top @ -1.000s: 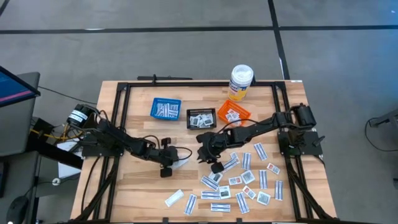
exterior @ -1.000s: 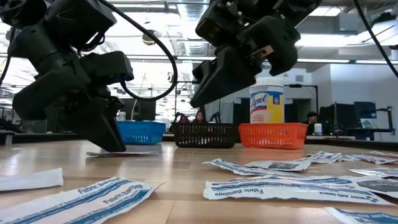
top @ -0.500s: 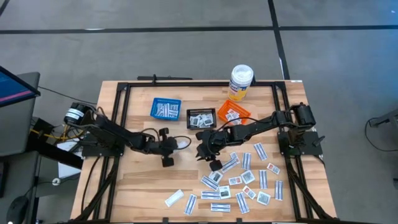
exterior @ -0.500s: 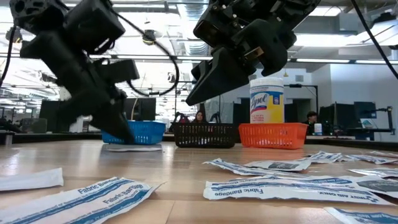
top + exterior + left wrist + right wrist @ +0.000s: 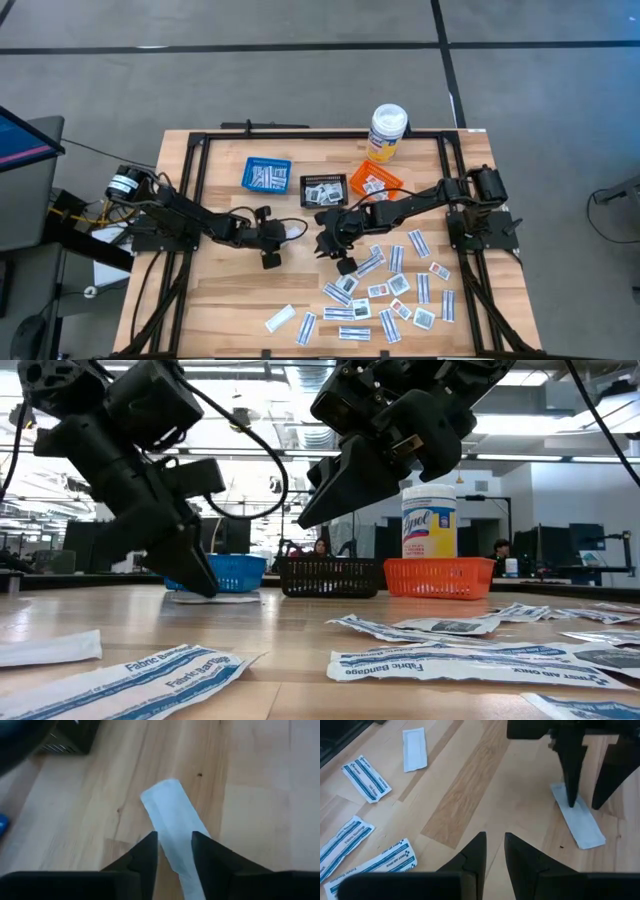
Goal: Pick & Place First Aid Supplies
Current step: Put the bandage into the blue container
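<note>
- High view: our left hand (image 5: 283, 232) sits low near the middle of the counter (image 5: 225, 290), straddling a white strip (image 5: 293, 230) that lies flat on the wood, just short of the blue basket (image 5: 266, 173).
- Left wrist view shows its fingers (image 5: 146, 854) parted narrowly, one each side of the strip, not pinching it.
- Our right hand (image 5: 322, 245) hangs just beside, above bare wood, fingers nearly together and empty.
- The remaining packets (image 5: 385, 295) are scattered on the right half (some already lie in the baskets).
- We judge the step to be grasping this strip; next we'd close squarely on it, then lift toward the blue basket.
</note>
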Tool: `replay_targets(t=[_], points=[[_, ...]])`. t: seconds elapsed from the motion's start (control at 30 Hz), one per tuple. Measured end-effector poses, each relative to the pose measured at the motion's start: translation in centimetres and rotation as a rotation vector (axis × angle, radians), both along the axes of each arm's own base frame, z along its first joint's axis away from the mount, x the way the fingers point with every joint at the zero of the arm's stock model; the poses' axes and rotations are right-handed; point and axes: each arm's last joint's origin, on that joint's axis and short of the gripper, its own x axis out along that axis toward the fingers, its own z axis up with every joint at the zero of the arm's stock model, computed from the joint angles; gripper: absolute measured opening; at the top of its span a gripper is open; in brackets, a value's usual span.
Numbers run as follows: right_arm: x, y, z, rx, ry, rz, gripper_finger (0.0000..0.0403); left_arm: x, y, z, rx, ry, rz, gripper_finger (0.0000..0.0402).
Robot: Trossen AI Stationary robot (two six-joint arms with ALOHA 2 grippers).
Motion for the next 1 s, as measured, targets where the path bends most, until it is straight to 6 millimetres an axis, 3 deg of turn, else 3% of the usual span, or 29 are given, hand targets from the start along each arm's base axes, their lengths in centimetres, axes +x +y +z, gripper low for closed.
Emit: replay_targets(t=[0.27,0.6,0.77,1.0], points=[[0.0,0.0,0.0,0.001,0.001,-0.001,0.0063,0.7,-0.1,-1.5,-0.031,0.039,0.022,0.0147],[0.0,0.0,0.0,0.001,0.0,-0.001,0.0063,1.0,1.2,-1.2,-0.166,0.05,-0.046,0.0031],[0.0,0.0,0.0,0.001,-0.002,-0.001,0.0063,0.4,1.7,0.1,-0.118,0.019,-0.085,0.001],[0.0,0.0,0.0,0.001,-0.006,-0.001,0.0063,-0.7,4.0,3.8,0.174,-0.095,0.042,0.0015]])
